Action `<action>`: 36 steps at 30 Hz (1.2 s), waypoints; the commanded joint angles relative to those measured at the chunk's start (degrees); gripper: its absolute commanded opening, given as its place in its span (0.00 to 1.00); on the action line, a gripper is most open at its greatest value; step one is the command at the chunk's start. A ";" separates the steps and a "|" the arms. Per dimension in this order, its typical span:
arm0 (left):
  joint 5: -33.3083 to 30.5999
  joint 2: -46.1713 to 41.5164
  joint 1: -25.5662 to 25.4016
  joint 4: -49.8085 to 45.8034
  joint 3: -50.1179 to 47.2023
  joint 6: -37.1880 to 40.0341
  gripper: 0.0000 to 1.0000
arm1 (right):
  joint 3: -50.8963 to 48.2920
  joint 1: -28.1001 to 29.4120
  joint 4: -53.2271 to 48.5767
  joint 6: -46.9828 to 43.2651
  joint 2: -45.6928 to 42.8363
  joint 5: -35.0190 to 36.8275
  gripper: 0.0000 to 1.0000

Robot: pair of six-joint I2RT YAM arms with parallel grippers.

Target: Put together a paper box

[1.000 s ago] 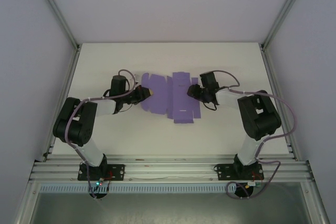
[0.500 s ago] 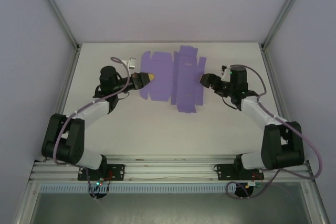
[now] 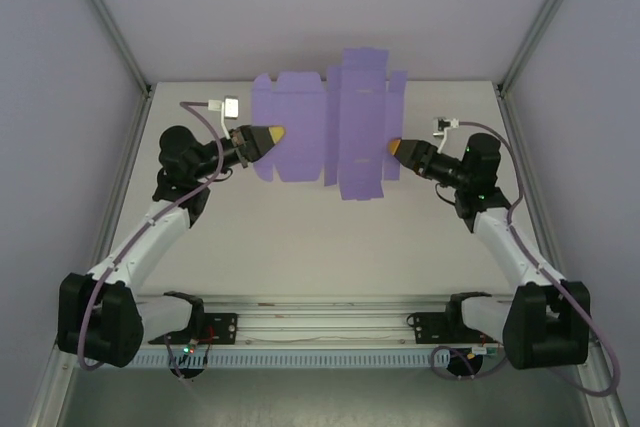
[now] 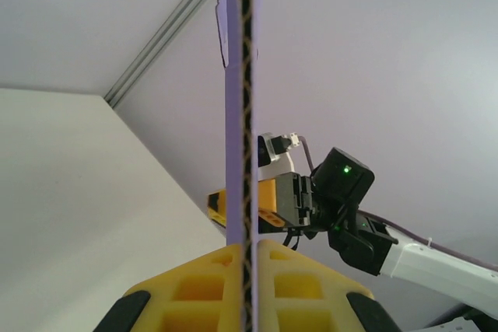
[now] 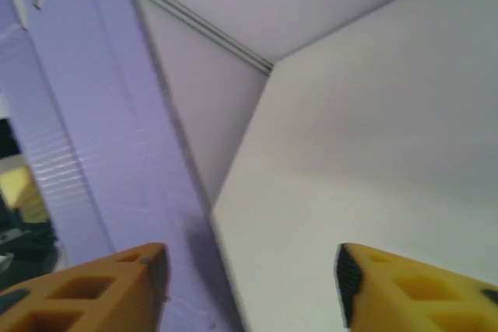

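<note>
The paper box is a flat purple die-cut sheet (image 3: 330,127) with flaps, held up in the air above the far half of the table. My left gripper (image 3: 268,135) is shut on its left edge. In the left wrist view the sheet (image 4: 237,153) runs edge-on between the yellow fingers (image 4: 194,285) of my left gripper (image 4: 249,258). My right gripper (image 3: 397,147) is at the sheet's right edge. Its jaws stand open in the right wrist view, where the sheet (image 5: 101,114) passes close by the left finger (image 5: 117,277) of my right gripper (image 5: 249,270), with no grip visible.
The white table (image 3: 320,237) lies bare beneath the lifted sheet. Grey enclosure walls and metal frame posts (image 3: 535,27) close in the back and sides. The rail with the arm bases (image 3: 320,322) runs along the near edge.
The sheet has risen from flat on the table into the air. Both arms have stretched out toward the back and spread apart. My right gripper stayed open at the sheet's edge.
</note>
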 commanded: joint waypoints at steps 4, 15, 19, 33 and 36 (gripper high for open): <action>-2.39 -3.17 0.51 -0.29 -0.94 0.98 0.00 | -0.55 -0.04 4.99 0.44 -3.77 -3.30 0.37; -2.90 -3.79 0.51 0.65 -2.44 -0.03 0.00 | -0.74 0.05 6.44 -1.01 -4.32 -5.95 0.21; -2.94 -4.05 0.51 0.50 -2.75 -0.01 0.00 | -0.38 0.13 5.14 -2.34 -4.14 -5.74 0.16; -40.46 -8.72 0.51 -43.56 -4.11 16.42 1.00 | 3.66 5.64 -25.92 -29.76 2.96 9.06 0.00; -44.99 -9.12 0.56 -47.60 -5.63 16.06 1.00 | 3.23 5.98 -26.67 -32.03 9.22 12.21 0.00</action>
